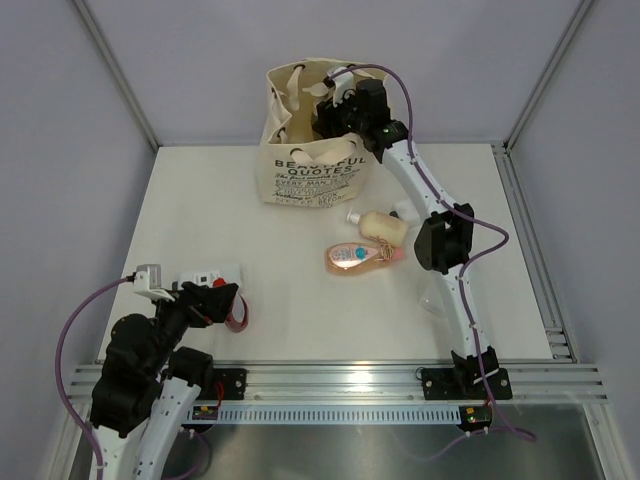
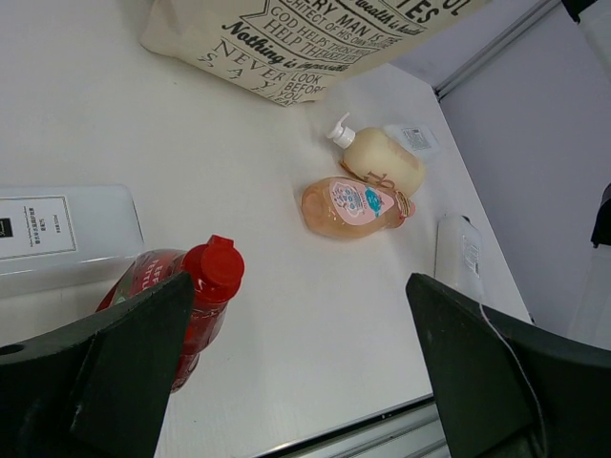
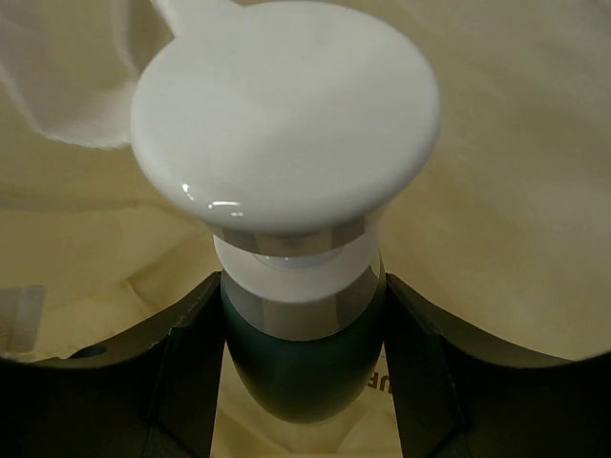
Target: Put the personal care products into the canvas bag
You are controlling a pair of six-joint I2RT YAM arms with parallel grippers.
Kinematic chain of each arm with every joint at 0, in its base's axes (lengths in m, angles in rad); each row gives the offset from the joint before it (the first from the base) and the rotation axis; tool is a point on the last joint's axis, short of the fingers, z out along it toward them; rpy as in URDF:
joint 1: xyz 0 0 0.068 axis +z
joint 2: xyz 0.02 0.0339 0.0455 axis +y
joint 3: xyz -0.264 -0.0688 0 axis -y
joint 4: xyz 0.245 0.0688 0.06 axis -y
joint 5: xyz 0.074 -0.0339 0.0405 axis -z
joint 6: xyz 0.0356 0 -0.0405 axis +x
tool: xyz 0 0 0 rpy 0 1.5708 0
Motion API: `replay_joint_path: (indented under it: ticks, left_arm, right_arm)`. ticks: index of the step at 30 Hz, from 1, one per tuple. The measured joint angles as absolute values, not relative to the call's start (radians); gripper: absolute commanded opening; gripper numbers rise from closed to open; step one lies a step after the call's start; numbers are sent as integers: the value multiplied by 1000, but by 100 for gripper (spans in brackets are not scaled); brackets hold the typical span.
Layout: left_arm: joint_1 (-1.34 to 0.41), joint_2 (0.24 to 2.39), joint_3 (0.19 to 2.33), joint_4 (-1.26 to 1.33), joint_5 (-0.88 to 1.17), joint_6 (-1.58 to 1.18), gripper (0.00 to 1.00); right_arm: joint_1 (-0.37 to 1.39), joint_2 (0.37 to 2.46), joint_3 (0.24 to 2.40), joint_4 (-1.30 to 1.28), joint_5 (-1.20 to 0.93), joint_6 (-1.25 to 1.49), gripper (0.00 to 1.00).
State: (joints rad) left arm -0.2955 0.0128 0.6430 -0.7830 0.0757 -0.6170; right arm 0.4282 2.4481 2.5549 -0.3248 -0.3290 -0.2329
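The cream canvas bag (image 1: 305,165) with black lettering stands at the back of the table. My right gripper (image 1: 336,112) reaches into its open top. In the right wrist view this gripper (image 3: 302,324) is shut on a grey-green bottle (image 3: 298,367) with a pale round cap (image 3: 286,105), inside the bag's fabric (image 3: 516,191). My left gripper (image 1: 216,300) is open and empty, high over the near left. A red bottle (image 2: 181,286) lies by its left finger, beside a flat white bottle (image 2: 57,229). A pink-orange bottle (image 1: 360,256) and a beige pump bottle (image 1: 382,226) lie in front of the bag.
A small flat white packet (image 2: 412,138) lies behind the beige bottle. A flat white tube (image 2: 463,258) lies to the right of the pink-orange bottle, close to the right arm. A metal rail (image 1: 340,380) runs along the table's near edge.
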Motion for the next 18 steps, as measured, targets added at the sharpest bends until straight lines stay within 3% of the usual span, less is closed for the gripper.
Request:
replay_joint_path:
  ticks: [4,6,8,14,15,16,18]
  left_arm:
    - [-295,13,643,-783,78,-617,99]
    - [-295,13,643,-783,79,-617,99]
    - [-295,13,643,-783,79,-617,99]
    - [-295,13,643,-784,77,-619,99]
    - [-295,13,643,-784,75,-620,99]
    - [-295,13,643,-784,74,-622,99]
    - [-295,13,643,-785,69,-626,99]
  right_arm:
    - [419,2476,2532,-348,-294,-207,34]
    - [419,2496,2532,-344,-276,-205,37]
    - [419,2515,2532,-342,-266,-208,53]
    - [419,2558,2532,-290,-244,-238,82]
    - [419,2560,2532,-277,-245,-241,94]
    - [419,2560,2533,-264,-247,-242,99]
    - [419,2560,2543,-245,-249,-251,99]
